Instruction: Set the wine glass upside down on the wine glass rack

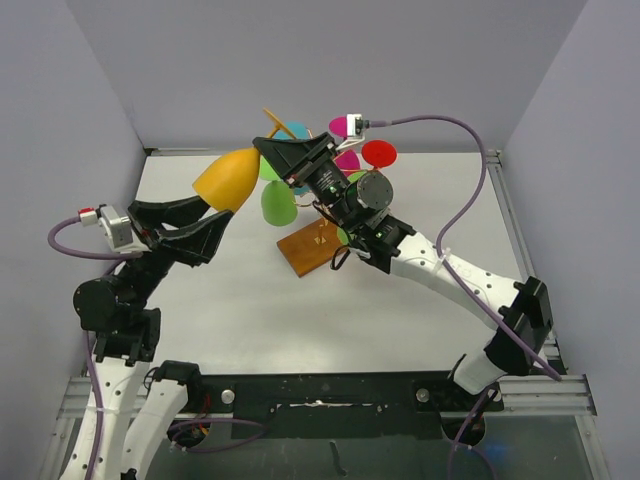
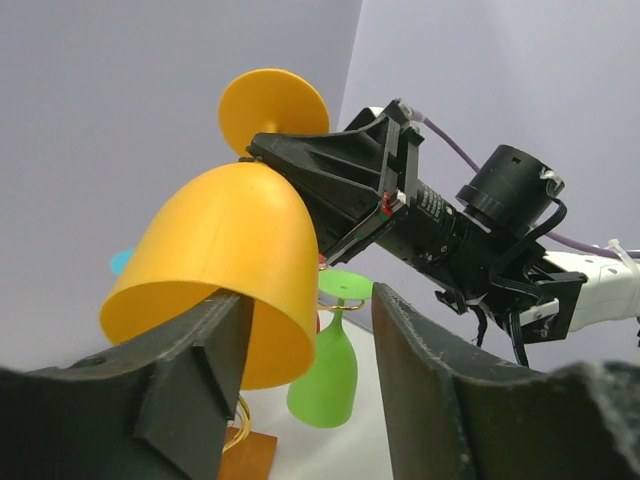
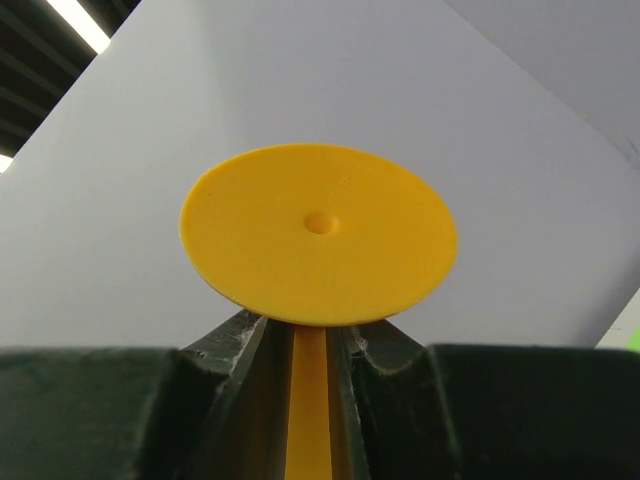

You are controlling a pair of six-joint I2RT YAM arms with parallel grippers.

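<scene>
Crowding the rack (image 1: pixel 315 245): green glass (image 1: pixel 279 203), red glass (image 1: pixel 379 153) (orange wine glass (image 1: pixel 229 178) near).

**Pale booth around a white table**

A white table top (image 1: pixel 260 310) fills the bottom of the booth, matte and evenly lit. Plain lavender-grey panels close it in: the back wall (image 1: pixel 330 60) at 12 o'clock, the left wall (image 1: pixel 50 120) at 9 and the right wall (image 1: pixel 600 120) at 3. A ribbed metal rail (image 1: pixel 75 400) runs along the 3 o'clock edge. Overhead, at 10 o'clock in the right wrist view, bright strip lights (image 3: pixel 78 22) cross a dark ceiling (image 3: pixel 15 80).
</scene>
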